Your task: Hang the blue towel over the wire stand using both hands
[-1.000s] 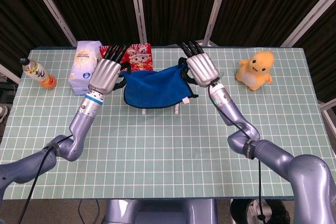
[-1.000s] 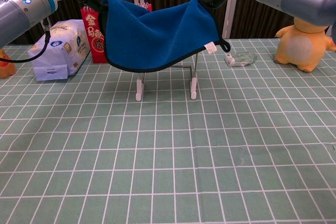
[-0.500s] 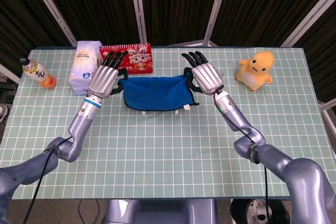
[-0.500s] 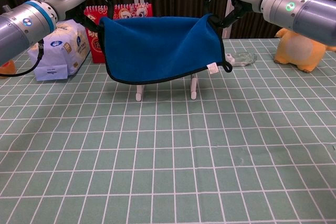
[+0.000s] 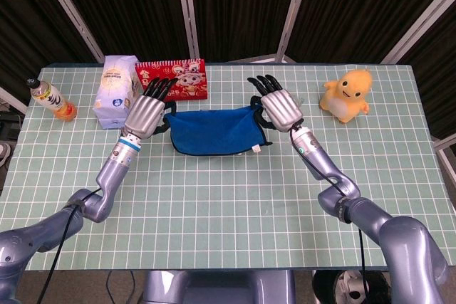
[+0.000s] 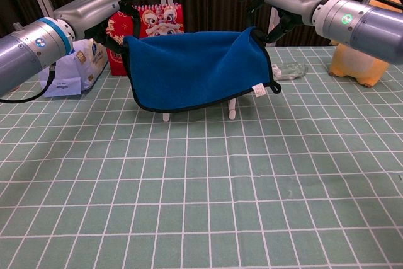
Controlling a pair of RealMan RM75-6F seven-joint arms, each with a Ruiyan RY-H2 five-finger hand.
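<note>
— Front to back, where does the blue towel (image 6: pixel 195 70) sit against the wire stand (image 6: pixel 232 106)?

— In the chest view the cloth hangs mid-frame as a wide sheet, its long axis running left to right; only the stand's white feet show, under the lower hem. The front flap drapes toward the camera, so it looks to be lying over the top wire, though the wire itself is hidden.

— And the hands?

— One at each upper corner. The left hand (image 5: pixel 147 112) grips the corner at centre-left of the head view, the right hand (image 5: pixel 281 107) the corner at centre-right; dark fingers point toward the far edge, thumbs tucked under the cloth. Each is equally near its own end, so neither leads.

— So what does the release depend on?

— My guess — whether enough cloth lies behind the wire to balance the front flap. That back side can't be seen. Beyond it stands the red calendar (image 5: pixel 175 78), well apart.
</note>
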